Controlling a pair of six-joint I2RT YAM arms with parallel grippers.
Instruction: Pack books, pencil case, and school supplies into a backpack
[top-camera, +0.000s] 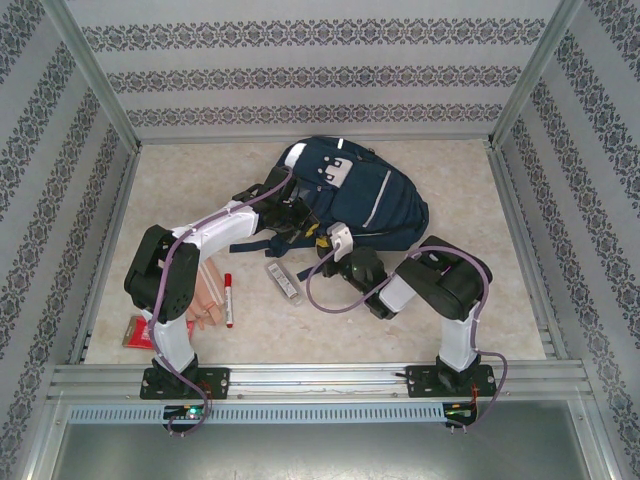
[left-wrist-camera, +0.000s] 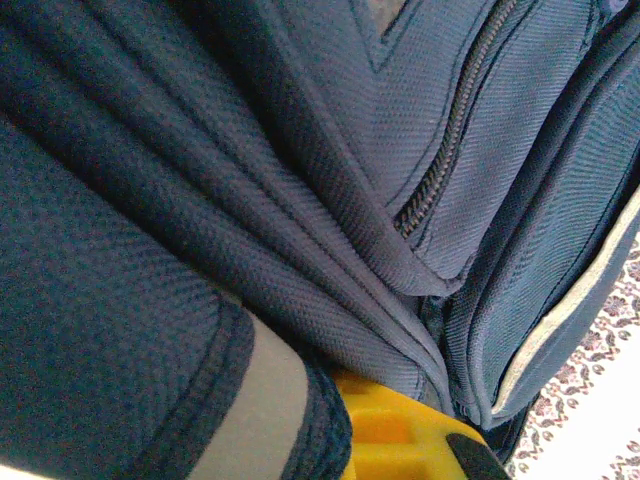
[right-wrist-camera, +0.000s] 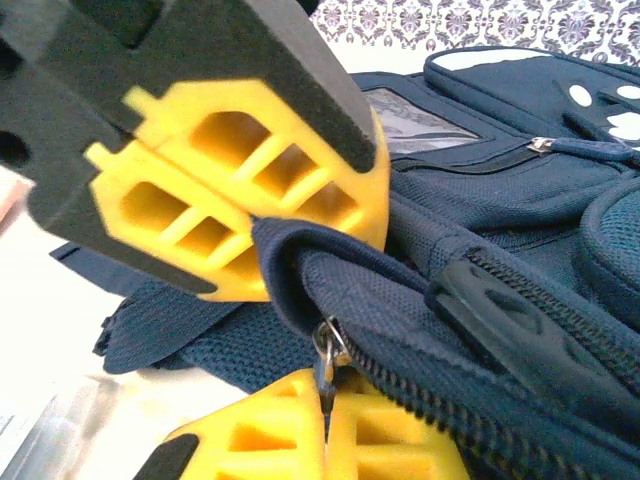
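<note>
1. One backpack (top-camera: 352, 196) lay flat on the table, directly ahead of both grippers. Its long axis ran on a diagonal: the handle end pointed away beyond the left gripper (top-camera: 294, 214), and the base lay out to the right of the right gripper (right-wrist-camera: 300, 320).
2. The right gripper was clamped tight on the backpack's zip edge, with the metal zip pull (right-wrist-camera: 326, 352) hanging between its yellow fingers (right-wrist-camera: 230, 190).
3. The left gripper was closed on the backpack's fabric edge at the end of the zip.
4. Judgement: the step in hand was opening the backpack, and nothing loose appeared packed. The next move called for the right gripper to draw along the zip line while the left braced the fabric.
5. The wooden pieces (top-camera: 205, 296) lay well behind the left gripper, toward its base.
6. The red packet (top-camera: 140, 330) lay further back again.
7. The pencil case (top-camera: 283, 282) sat just left of the right gripper, its long axis slanting toward the backpack.
8. The marker (top-camera: 228, 300) lay beside the wooden pieces, red cap pointing toward the backpack.
</note>
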